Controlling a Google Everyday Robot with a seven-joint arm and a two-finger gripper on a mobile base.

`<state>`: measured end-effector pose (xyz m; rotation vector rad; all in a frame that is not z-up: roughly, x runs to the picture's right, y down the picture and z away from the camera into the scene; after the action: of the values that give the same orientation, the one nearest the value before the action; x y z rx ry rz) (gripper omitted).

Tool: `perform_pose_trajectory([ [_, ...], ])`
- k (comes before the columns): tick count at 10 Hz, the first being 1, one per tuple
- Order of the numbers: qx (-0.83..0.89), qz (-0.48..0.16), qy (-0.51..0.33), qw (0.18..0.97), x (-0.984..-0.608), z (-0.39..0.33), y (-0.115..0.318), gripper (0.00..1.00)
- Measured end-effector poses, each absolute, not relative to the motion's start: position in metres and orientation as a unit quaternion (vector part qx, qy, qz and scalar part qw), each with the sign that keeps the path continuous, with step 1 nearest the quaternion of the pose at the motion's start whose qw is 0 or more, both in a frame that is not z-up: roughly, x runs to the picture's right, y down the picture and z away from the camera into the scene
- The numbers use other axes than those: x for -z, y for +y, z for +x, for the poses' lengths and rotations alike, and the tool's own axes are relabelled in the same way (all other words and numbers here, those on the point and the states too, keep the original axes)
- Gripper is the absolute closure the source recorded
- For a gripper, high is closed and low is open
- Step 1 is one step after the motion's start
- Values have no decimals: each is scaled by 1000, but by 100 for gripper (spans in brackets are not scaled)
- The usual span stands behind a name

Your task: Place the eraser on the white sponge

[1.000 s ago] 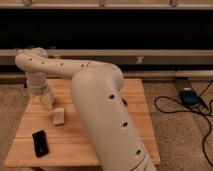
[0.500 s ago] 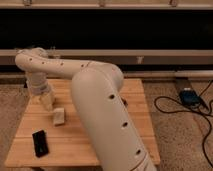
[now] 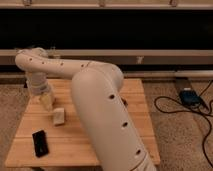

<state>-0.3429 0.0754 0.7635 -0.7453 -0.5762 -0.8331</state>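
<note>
While the eraser [image 3: 40,142] lay lower left, the gripper [image 3: 46,103] hung just beside the white sponge [image 3: 59,116] — whether its jaws were open or closed could not be told.

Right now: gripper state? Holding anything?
Gripper: open or closed cannot be told; low over the table, beside the white sponge. The eraser lies apart on the table, unheld.

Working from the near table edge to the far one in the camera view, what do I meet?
Eraser → white sponge → gripper, which sits just beyond the sponge and slightly to its left in the picture.
</note>
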Motion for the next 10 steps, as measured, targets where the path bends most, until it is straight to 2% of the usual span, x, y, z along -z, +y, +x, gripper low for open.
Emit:
perform_pose_trajectory([
  [3, 393, -342, -268, 810, -757, -347, 72, 20],
  [6, 430, -296, -303, 797, -723, -387, 73, 20],
  [10, 515, -237, -345, 748, -683, -440, 104, 20],
])
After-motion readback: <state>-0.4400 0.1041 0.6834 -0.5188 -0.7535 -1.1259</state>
